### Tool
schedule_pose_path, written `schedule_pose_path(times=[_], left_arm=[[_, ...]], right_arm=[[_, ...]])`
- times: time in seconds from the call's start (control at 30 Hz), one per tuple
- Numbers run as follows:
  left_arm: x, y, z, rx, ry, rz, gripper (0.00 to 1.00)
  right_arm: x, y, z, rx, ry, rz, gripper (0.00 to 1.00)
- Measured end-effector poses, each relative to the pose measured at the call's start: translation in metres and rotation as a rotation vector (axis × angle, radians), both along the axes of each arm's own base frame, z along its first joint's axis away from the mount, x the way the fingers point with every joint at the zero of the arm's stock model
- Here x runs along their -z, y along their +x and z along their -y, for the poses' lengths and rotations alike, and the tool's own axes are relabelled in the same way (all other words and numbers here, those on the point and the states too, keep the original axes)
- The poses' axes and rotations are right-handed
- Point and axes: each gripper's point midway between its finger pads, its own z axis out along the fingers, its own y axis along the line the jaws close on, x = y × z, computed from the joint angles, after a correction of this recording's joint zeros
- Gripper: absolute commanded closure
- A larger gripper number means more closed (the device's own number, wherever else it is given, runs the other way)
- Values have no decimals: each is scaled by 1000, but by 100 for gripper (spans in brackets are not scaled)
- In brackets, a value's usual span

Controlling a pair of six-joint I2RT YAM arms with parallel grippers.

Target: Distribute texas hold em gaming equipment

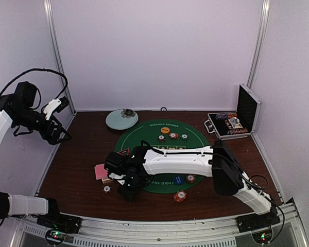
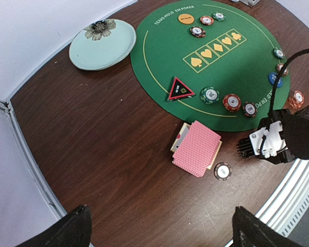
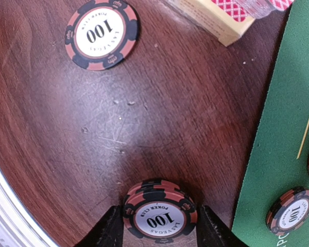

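- Flanked by the fingers (image 3: 110,231) of the right gripper (image 3: 160,235), a stack of dark-and-red chips (image 3: 159,213) is seen closest, at the bottom of the right wrist view. Both fingers are set around its rim, but the stack is not yet grasped as it sits on the wooden table (image 3: 159,113).
- Further out on the bare wood, a single chip (image 3: 101,33) of the same kind is laid flat, well apart from the stack.
- Just past it, pink-backed cards (image 2: 195,149) are piled near the rim of the green felt mat (image 2: 159,56).
- On the left part of the mat, a red-black triangle marker (image 2: 179,89) is placed, with a row of three chips (image 2: 231,102), green, red and dark, beside it.
- An orange button (image 2: 186,19) is seen at the mat's far side and a blue button (image 2: 275,78) at its near edge.
- A pale plate (image 2: 110,54) is set off the mat at the far left; an opened metal case (image 1: 245,105) is stood at the far right.
- The left gripper (image 1: 59,135) is held raised at the left, its fingers spread wide with nothing between them.
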Motion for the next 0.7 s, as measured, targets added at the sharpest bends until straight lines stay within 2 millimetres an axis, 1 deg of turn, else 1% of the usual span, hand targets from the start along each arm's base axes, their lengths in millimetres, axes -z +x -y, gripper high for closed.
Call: schedule_pose_path(times=[0.4, 0.57, 0.7], left_arm=[[0, 0, 0, 1, 1, 0, 3], [0, 0, 0, 1, 1, 1, 2], [-1, 0, 0, 3, 3, 5, 2]], right_arm=[[0, 0, 0, 1, 2, 0, 50], [-2, 0, -1, 3, 5, 1, 55], [-3, 1, -2, 4, 9, 2, 57]])
